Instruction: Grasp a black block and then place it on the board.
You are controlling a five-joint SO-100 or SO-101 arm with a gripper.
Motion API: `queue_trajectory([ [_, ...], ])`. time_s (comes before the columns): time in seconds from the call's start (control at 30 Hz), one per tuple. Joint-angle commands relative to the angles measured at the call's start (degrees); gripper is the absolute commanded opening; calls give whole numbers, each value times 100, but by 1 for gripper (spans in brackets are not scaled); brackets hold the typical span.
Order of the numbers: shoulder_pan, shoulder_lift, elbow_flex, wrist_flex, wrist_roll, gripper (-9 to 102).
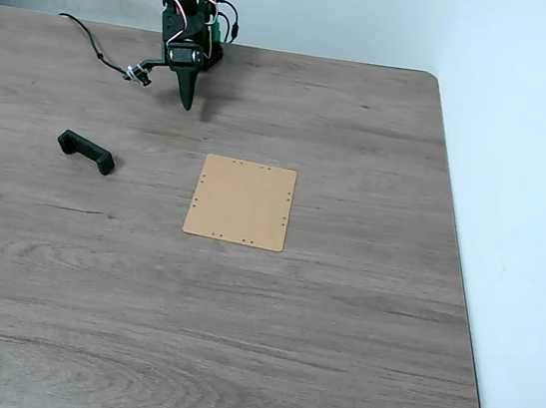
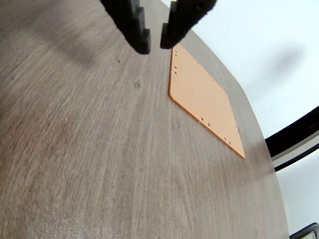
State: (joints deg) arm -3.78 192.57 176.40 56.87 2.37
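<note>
In the wrist view we see the gripper [image 2: 155, 44] entering from the top edge, its two dark fingers [image 2: 134, 27] nearly together with only a narrow slit of table between the tips; nothing is held and neither tip touches anything. In the fixed view we see the same gripper [image 1: 188, 102] pointing down at the far side of the table, close to the arm's base [image 1: 190, 12], its tips just above the surface. A thin cable [image 1: 97, 52] trails from the arm toward the left of that view.

The board [image 1: 241, 202] lies flat near the table's middle, nearer the camera than the gripper and slightly to the right in the fixed view; in the wrist view we find the board [image 2: 204, 97] beyond and to the right of the fingertips, small holes along its edges. Its top is bare.

The black block [image 1: 86, 151] rests on the wood-grain table [image 1: 235, 340], well apart from the board on its left in the fixed view, and apart from the gripper. Bare table lies between gripper, block and board.
</note>
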Motion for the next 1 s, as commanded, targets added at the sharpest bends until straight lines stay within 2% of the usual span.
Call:
queue_trajectory([
  [0.0, -97, 105, -9, 70, 9, 0],
  [0.33, -114, 105, 0, 26, -35, 0],
  [0.6, 105, -255, -167, -202, -1854, 0],
  [0.97, 580, -2153, -1828, -202, -3129, 0],
])
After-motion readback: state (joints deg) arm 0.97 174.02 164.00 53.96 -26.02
